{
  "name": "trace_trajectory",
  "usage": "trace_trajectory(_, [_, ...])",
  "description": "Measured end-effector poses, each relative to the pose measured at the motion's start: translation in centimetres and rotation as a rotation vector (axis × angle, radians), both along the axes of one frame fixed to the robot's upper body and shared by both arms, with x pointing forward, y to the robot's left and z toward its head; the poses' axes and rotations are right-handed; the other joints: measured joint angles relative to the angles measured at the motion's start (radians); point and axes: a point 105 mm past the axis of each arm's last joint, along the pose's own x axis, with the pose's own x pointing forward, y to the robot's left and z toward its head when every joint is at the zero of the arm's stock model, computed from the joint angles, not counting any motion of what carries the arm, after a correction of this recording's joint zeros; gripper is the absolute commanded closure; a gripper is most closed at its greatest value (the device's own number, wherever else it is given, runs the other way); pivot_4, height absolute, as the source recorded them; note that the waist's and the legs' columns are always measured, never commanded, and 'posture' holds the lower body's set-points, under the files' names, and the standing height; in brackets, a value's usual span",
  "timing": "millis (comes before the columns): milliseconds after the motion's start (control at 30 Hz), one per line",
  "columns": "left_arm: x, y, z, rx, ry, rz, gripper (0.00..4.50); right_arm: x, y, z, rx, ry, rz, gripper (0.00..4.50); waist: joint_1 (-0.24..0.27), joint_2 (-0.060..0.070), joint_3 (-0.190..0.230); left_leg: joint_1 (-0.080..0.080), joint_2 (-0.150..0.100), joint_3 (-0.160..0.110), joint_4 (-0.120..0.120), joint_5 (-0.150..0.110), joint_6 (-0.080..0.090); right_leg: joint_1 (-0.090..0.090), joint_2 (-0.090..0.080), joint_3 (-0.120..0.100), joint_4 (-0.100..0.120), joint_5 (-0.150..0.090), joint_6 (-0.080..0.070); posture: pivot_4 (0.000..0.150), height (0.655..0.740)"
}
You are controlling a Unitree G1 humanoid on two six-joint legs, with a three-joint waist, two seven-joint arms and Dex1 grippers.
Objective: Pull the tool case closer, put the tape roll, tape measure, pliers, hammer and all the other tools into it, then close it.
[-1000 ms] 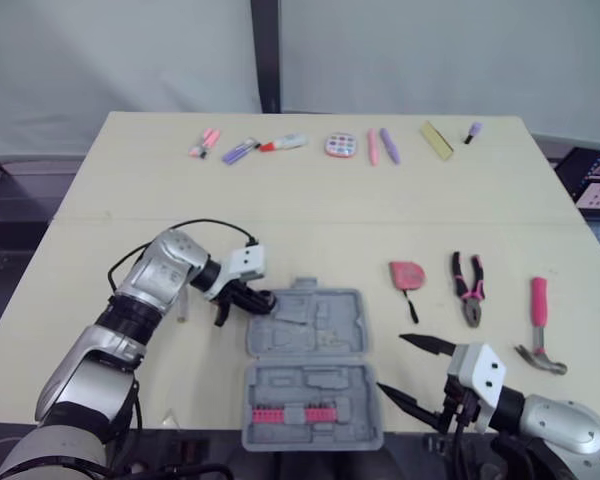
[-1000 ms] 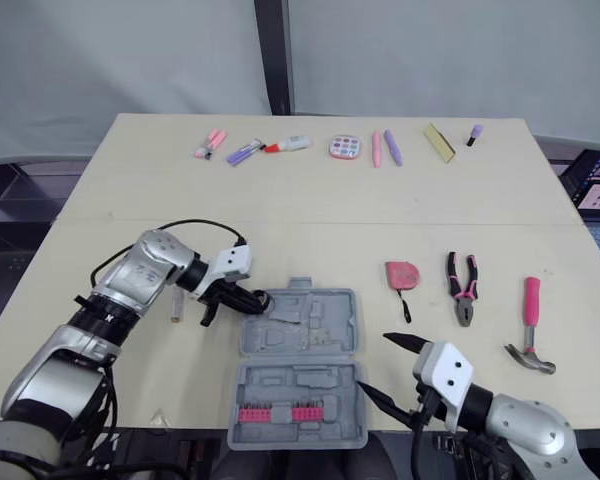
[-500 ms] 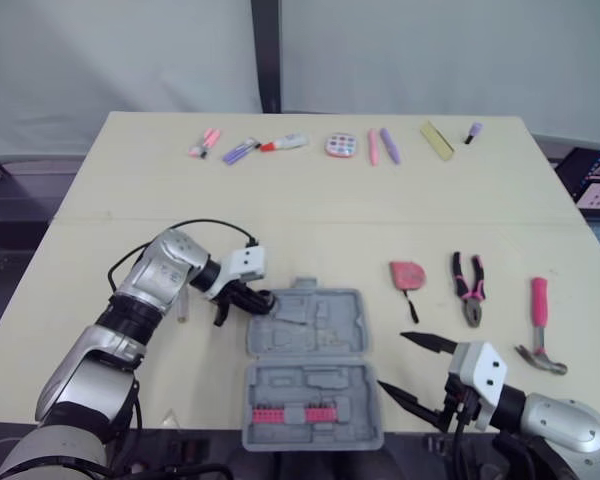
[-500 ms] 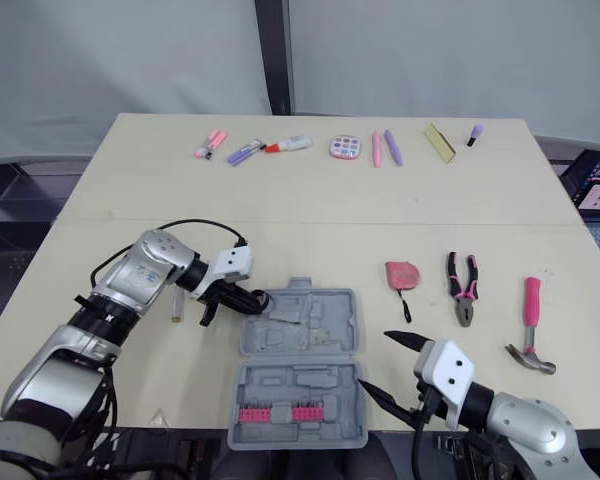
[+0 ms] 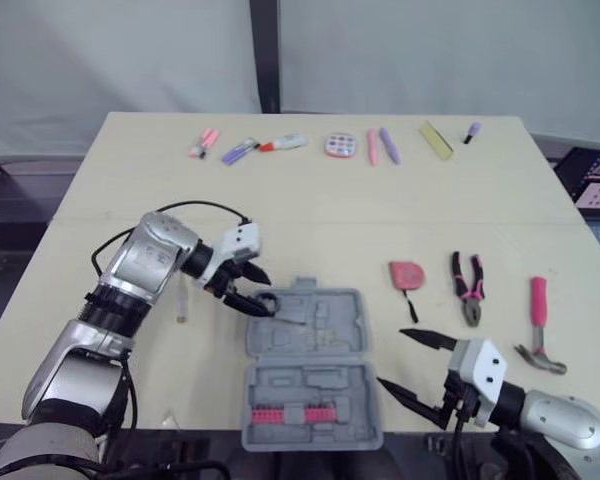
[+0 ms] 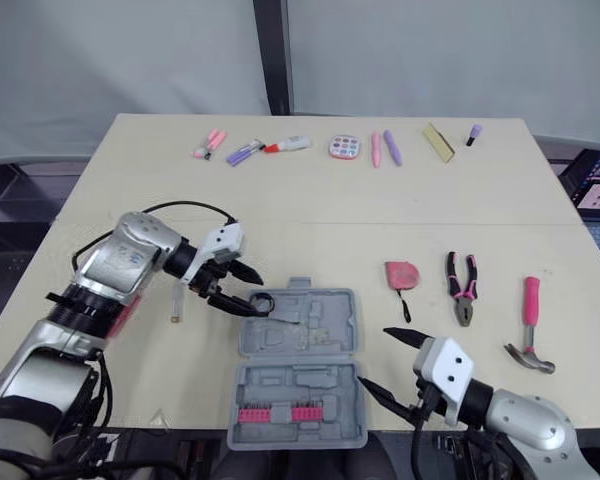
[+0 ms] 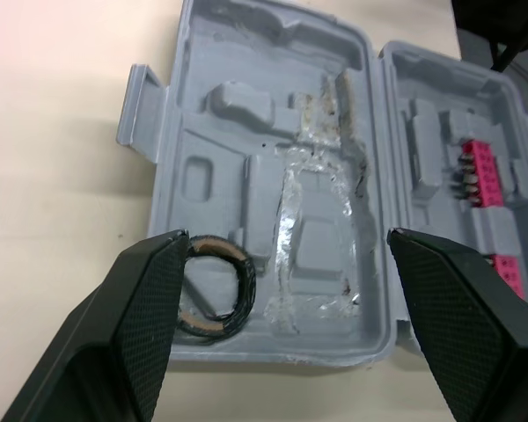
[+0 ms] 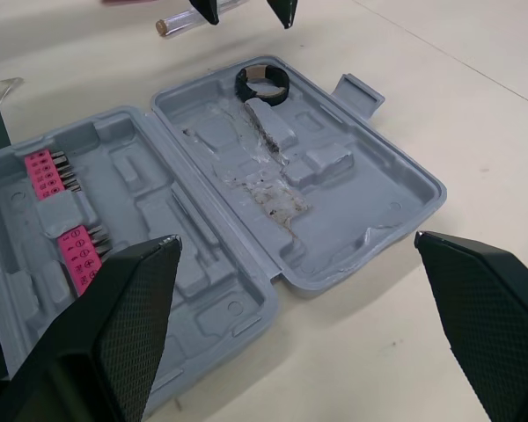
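The grey tool case (image 5: 330,325) lies open near the table's front edge, with pink bits (image 5: 290,414) in its near half. A black tape roll (image 5: 263,301) lies loose in the far left corner of the case (image 7: 334,176), also seen as the tape roll (image 7: 213,286) in the left wrist view. My left gripper (image 5: 257,290) is open just above and left of it, holding nothing. My right gripper (image 5: 392,360) stands open right of the case. Right of it lie the pink tape measure (image 5: 407,274), the pliers (image 5: 468,288) and the pink-handled hammer (image 5: 538,325).
A small clear tube (image 5: 183,301) lies left of the case beside my left arm. Along the table's far edge sits a row of small pens, markers and a pink pad (image 5: 340,145). The case's near end sticks out a little past the table's front edge.
My left gripper went from shut to open and drew back a little up and left, leaving the tape roll in the case corner. The right arm has not moved.
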Motion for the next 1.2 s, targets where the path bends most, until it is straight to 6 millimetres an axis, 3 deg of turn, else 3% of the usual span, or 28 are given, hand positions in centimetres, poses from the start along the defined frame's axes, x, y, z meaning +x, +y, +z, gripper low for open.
trace_trajectory(67, [-0.1,0.1,0.3,-0.009,-0.009,-0.001,0.63,0.0,0.0,0.0,0.0,-0.003,0.001,0.0,0.0,0.0,0.0,0.0,0.0,0.0,0.0,0.0,0.0,0.0,0.0,0.0,0.0,0.0,0.0,0.15,0.74])
trace_trajectory(167, [-0.2,1.2,-0.3,-0.019,-0.011,0.037,1.31,0.1,0.0,0.1,0.0,-0.005,0.002,0.0,-0.001,0.0,0.0,0.0,0.0,0.0,0.0,0.0,0.0,0.0,0.0,0.0,0.0,0.0,0.0,0.15,0.74])
trace_trajectory(433, [-0.4,2.1,-1.6,-0.021,-0.025,0.078,1.31,0.0,0.0,0.0,-0.001,0.001,0.0,0.0,0.002,0.0,0.0,0.0,-0.001,0.0,0.0,0.0,0.0,0.0,-0.001,0.0,0.001,0.0,0.0,0.15,0.74])
trace_trajectory(533, [-0.4,2.1,-1.9,-0.04,-0.036,0.089,2.19,0.0,-0.1,0.0,-0.005,0.001,0.001,0.0,0.001,0.0,0.0,0.0,0.0,-0.001,0.0,0.0,0.0,-0.001,-0.001,0.0,0.001,0.0,0.0,0.15,0.74])
trace_trajectory(600, [-0.4,2.1,-2.0,-0.049,-0.051,0.097,3.12,0.0,-0.1,0.0,-0.007,0.002,0.002,0.0,0.0,0.0,0.0,0.0,0.0,-0.001,0.0,0.0,0.0,-0.001,-0.001,0.0,0.001,0.0,0.0,0.15,0.74])
trace_trajectory(900, [0.1,1.3,-2.1,-0.085,-0.17,0.086,3.12,0.1,-0.2,0.0,-0.018,0.002,0.004,0.0,0.001,0.0,0.0,0.0,0.0,0.0,0.0,0.0,0.0,0.0,-0.001,0.0,0.001,0.0,0.0,0.15,0.74])
trace_trajectory(1200, [0.9,0.9,-4.4,-0.109,-0.257,0.108,3.12,0.1,-0.4,0.0,-0.021,0.004,-0.005,0.0,0.001,0.0,0.0,0.0,0.0,0.0,0.0,0.0,0.0,-0.001,0.0,-0.001,0.001,0.0,0.0,0.15,0.74])
